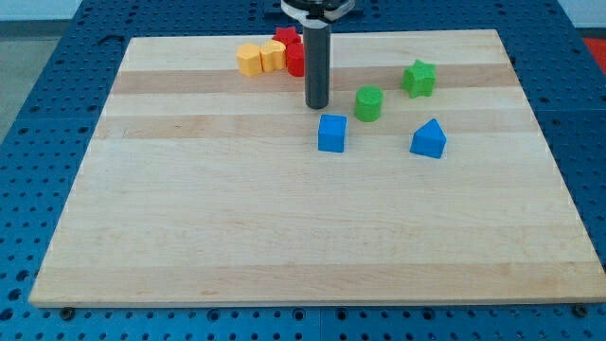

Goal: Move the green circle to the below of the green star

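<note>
1. Tabletop (284, 237): pale wood board filling most of the frame, on a blue perforated bench. All blocks sit in the upper half; lower half holds nothing.
2. Tool: straight dark rod hanging from the top centre of frame. It has no jaws, so nothing opens or closes & it grips nothing; it can only shove. My tip (316, 105) rests on the tabletop, upper centre.
3. Green circle (368, 103), the block to move: short cylinder just right of my tip, a small gap between, not touching.
4. Green star (418, 79), the reference: up & right of the circle, near it but apart. The circle is already lower in frame than the star, yet offset to the left, so the task looks unfinished.
5. Why the tip is there, as a guess: on the circle's left at about the same height, it's lined up to push the circle rightward, toward the spot beneath the star.
6. Blue cube (332, 133): just below my tip, slightly right, separate. Blue block w/ peaked top (429, 139): below the star; it limits room there, so a long push risks a bump.
7. Upper left of the rod: yellow blocks (259, 58) & red blocks (291, 52) bunched together, shapes unclear, red partly hidden by the rod. Clear of the push path.
</note>
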Controlling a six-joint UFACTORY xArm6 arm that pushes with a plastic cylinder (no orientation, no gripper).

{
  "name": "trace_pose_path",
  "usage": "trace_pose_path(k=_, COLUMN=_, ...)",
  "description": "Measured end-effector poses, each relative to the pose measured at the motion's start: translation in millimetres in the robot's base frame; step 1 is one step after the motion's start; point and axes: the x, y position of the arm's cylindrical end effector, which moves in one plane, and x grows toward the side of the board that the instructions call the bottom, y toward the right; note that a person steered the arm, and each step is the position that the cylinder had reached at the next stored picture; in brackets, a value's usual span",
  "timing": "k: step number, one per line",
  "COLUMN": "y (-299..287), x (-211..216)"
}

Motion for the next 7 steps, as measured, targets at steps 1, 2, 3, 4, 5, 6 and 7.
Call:
trace_pose_path(k=1, y=-10.3, x=0.0)
trace_pose_path(k=2, y=-18.0, x=0.0)
trace_pose_path(k=3, y=-14.5, x=0.0)
trace_pose_path(k=4, y=9.9, x=1.9)
trace_pose_path(k=5, y=50.8, x=21.4)
trace_pose_path(k=6, y=72.5, x=28.4)
trace_pose_path(k=7, y=78.2, x=26.9)
